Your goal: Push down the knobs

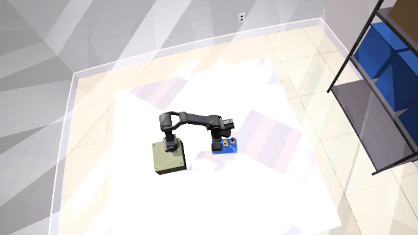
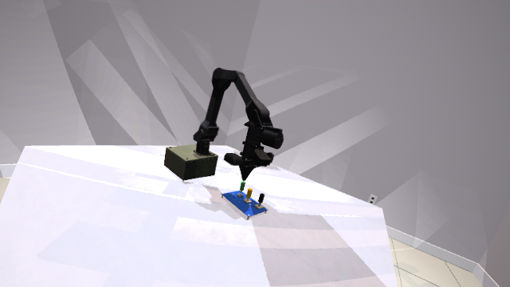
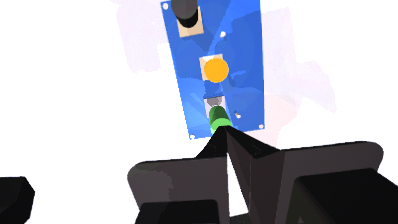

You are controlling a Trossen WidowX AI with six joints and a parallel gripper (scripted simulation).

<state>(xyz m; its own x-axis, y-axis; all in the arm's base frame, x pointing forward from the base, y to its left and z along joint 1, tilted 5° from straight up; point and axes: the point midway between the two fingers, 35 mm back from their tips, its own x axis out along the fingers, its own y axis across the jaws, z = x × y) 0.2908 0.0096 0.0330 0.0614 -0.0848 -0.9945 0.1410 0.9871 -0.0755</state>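
Claw (image 2: 244,179) (image 3: 224,128) closed, tips together on nothing, at green knob (image 2: 242,186) (image 3: 220,117) on blue circuit board (image 1: 228,151) (image 2: 247,208) (image 3: 240,50); knob probably light, stiff; joints likely fragile; suggest no grasp, just a straight press on its top centre

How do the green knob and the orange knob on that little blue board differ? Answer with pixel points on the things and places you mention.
The green knob (image 2: 242,186) (image 3: 219,117) has the closed gripper (image 2: 244,180) (image 3: 225,128) right at its top; the orange knob (image 1: 225,142) (image 2: 249,194) (image 3: 216,70) has nothing over it. The green knob is nearest one end of the blue board (image 1: 230,150) (image 2: 250,209) (image 3: 243,55), the orange knob in the middle of the row. Both stand upright.
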